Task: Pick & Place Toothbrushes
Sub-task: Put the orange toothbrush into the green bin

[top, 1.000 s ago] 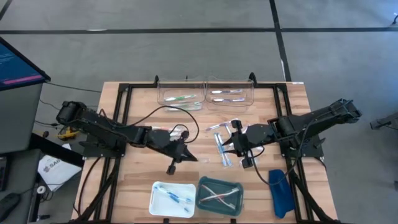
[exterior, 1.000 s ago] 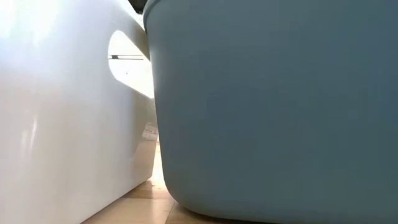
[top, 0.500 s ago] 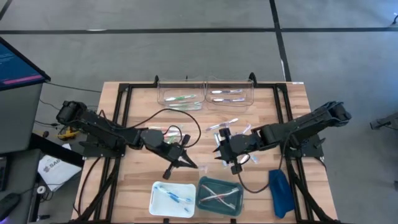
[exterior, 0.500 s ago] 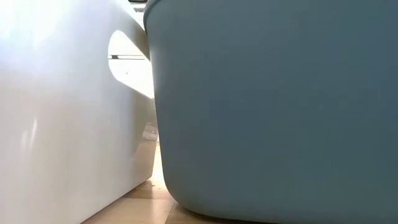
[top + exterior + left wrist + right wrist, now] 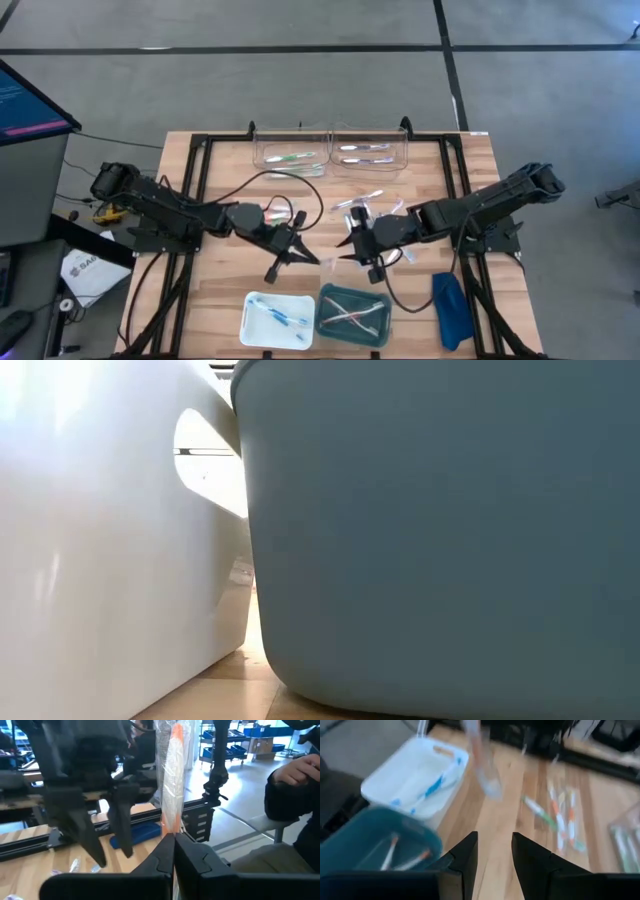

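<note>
Over the last second the right gripper [image 5: 352, 243] has swung from the loose toothbrushes at centre right toward the lower middle of the high view; its fingers stand part open, and what they hold I cannot tell. The left gripper [image 5: 297, 250], now higher and nearer the bins, is clamped on an orange clear-wrapped toothbrush [image 5: 172, 780], so a drop into the white bin [image 5: 274, 318] or teal bin [image 5: 352, 313] seems next. The wooden slatted surface [image 5: 220, 290] also carries two clear trays [image 5: 330, 155]; grey floor surrounds it, and a person's dark sleeve [image 5: 295, 795] shows at the left wrist view's right edge.
</note>
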Available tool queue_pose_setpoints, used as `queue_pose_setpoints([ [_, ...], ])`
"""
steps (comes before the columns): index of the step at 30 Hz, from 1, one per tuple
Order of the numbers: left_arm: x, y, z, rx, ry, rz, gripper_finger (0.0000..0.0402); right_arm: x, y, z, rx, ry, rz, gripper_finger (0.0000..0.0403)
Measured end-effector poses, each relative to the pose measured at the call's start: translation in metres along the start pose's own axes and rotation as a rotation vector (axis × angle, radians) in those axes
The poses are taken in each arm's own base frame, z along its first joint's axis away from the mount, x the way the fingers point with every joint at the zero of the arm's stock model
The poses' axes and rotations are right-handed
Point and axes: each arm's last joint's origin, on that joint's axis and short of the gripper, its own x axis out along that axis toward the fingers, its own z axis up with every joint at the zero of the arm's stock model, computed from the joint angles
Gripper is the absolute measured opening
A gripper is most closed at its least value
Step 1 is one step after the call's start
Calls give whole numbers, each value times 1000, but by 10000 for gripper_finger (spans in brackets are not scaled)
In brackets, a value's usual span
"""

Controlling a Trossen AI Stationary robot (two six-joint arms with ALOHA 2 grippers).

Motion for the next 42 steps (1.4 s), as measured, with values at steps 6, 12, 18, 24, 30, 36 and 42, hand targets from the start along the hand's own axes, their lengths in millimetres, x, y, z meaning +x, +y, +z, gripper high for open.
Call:
queue_pose_setpoints([
  [6, 0, -3, 2, 8, -19, -49, 0, -1, 3, 9, -38, -97, 54, 113],
  [12, 0, -6, 8, 58, -92, -116, 0, -3, 6, 18, -94, -199, 88, 113],
  [18, -2, -9, 19, 114, -205, -168, 0, -4, 9, 25, -118, -270, 110, 113],
  [24, -7, -12, 35, 220, -391, -262, 0, -2, 10, 36, -155, -400, 84, 113],
  [30, -10, -15, 39, 250, -449, -336, 0, 9, 27, 46, -264, -541, 69, 113],
  [36, -11, -18, 36, 253, -454, -383, 0, 32, 49, 40, -407, -586, 64, 113],
  [42, -12, -19, 27, 215, -420, -392, 0, 35, 57, 42, -459, -640, 43, 113],
])
